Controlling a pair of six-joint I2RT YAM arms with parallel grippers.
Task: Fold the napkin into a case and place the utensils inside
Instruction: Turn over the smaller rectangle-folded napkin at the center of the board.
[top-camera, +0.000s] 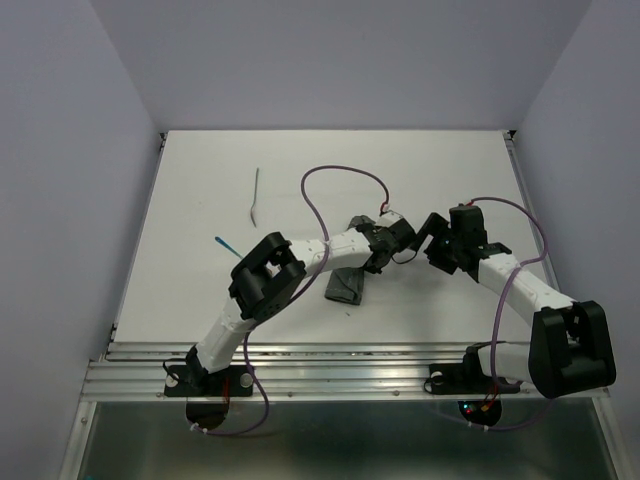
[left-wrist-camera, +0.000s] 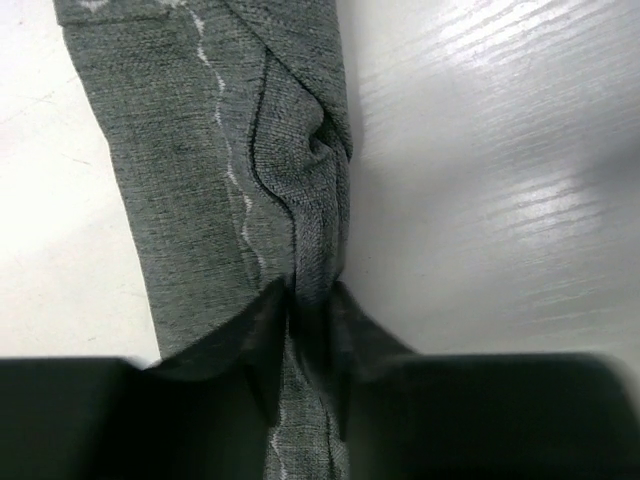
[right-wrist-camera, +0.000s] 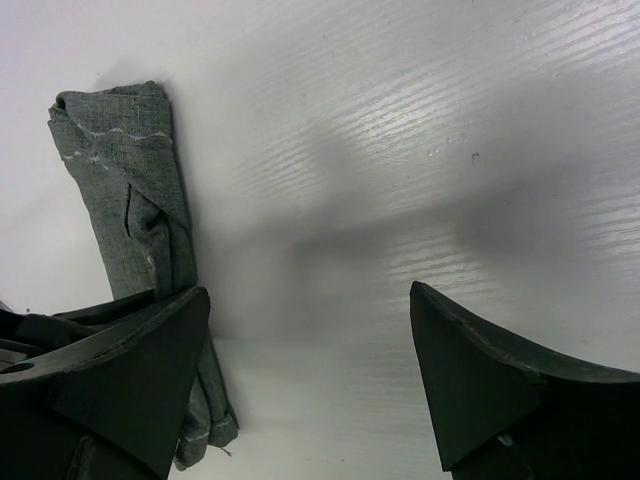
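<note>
1. Close up: left claw (left-wrist-camera: 308, 300) clamped on a raised crease of the dark grey napkin (left-wrist-camera: 180, 150), fingers pressed together on the cloth.
2. Right claw (right-wrist-camera: 305, 320) spread wide, holding nothing, over bare white worktop (right-wrist-camera: 400, 120) just beside the napkin.
3. Napkin folded into a narrow strip, lying near mid-worktop.
4. Well apart to its left: slim grey utensil (top-camera: 256, 195) farther back, teal-handled utensil (top-camera: 224, 244) close beside the left arm.
</note>
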